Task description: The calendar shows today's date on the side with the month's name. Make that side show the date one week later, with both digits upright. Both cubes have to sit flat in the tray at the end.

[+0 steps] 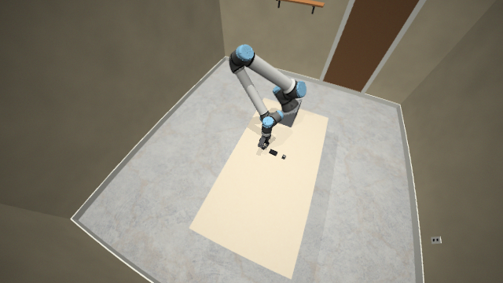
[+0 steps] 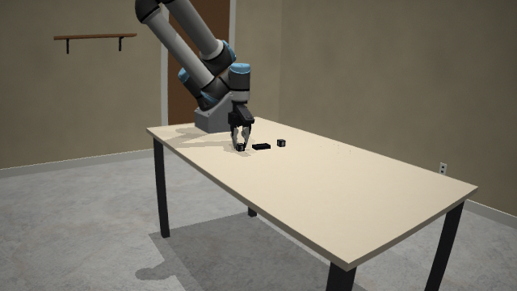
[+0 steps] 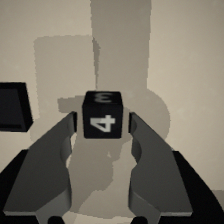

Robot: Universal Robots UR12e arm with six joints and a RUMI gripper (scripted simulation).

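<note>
Holding gripper (image 1: 263, 147) (image 2: 240, 144) (image 3: 103, 113) partly open around near cube (image 2: 240, 148) (image 3: 102, 120), gaps both sides, sideways 4 facing the wrist camera, with tray (image 1: 273, 152) (image 2: 261, 146) (image 3: 12, 107) between it and far cube (image 1: 284, 156) (image 2: 281, 142)

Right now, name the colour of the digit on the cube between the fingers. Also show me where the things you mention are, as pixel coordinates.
White, on a black cube (image 2: 240, 147) (image 3: 102, 115); clearest in the wrist view.

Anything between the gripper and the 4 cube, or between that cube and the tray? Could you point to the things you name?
Nothing visible blocks the gripper (image 1: 264, 147) (image 2: 241, 146) (image 3: 103, 113) from the cube (image 2: 240, 147) (image 3: 102, 120). Between cube and tray (image 1: 273, 152) (image 2: 261, 146) (image 3: 29, 110), only the gripper's own finger intrudes.
</note>
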